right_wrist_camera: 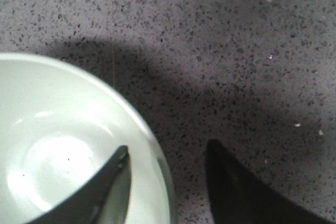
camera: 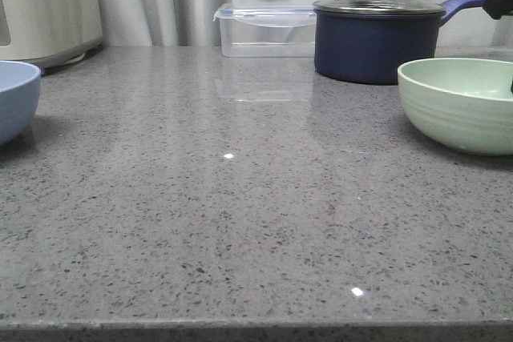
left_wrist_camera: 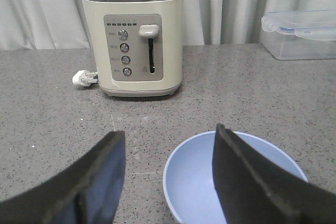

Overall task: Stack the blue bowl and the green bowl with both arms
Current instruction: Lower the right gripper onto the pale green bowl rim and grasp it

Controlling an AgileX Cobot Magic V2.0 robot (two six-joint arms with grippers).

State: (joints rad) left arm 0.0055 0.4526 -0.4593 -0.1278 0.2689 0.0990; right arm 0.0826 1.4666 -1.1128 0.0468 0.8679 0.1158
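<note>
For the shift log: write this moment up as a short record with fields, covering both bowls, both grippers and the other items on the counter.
blue bowl: far left of counter, upright, empty
green bowl: far right, upright, empty
stacked: no, bowls far apart
left gripper: open, one finger over the blue bowl, one outside
right gripper: open, fingers straddling the green bowl's rim
navy pot: lid on, behind green bowl
clear box: at back, left of the pot
toaster: back left

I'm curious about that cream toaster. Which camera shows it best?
The left wrist view: the whole toaster faces the camera, with its dials, lever and loose plug in sight. The front view catches only one corner of it at the left edge. The right wrist view shows none of it.
</note>
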